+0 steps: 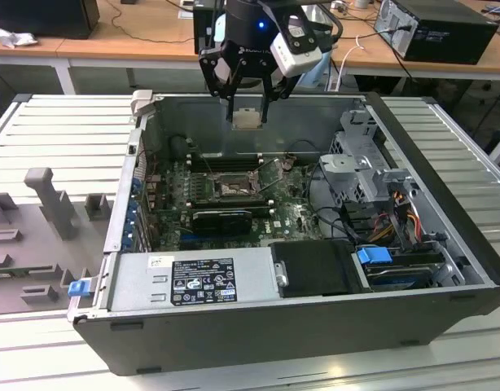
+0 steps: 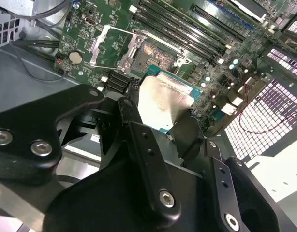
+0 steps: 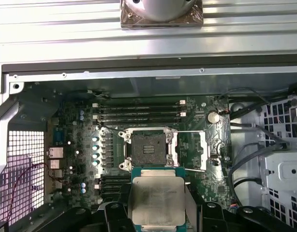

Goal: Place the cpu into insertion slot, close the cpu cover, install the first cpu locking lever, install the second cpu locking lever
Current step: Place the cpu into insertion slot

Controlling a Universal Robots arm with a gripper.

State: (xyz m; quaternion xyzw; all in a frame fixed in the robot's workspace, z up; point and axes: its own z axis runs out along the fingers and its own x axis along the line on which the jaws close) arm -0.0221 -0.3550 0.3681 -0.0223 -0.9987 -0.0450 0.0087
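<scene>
The jaws are clenched on the cpu (image 3: pixel 155 203), pinching its opposite edges, with the silvery lid facing the wrist cameras. It hangs above the open computer case (image 1: pixel 274 334), well apart from the bare insertion slot (image 3: pixel 147 149), whose cpu cover (image 3: pixel 205 151) lies folded open beside it. I judge the chip light, stiff, smooth-sided and fragile underneath, so the edges are the only safe hold.
</scene>
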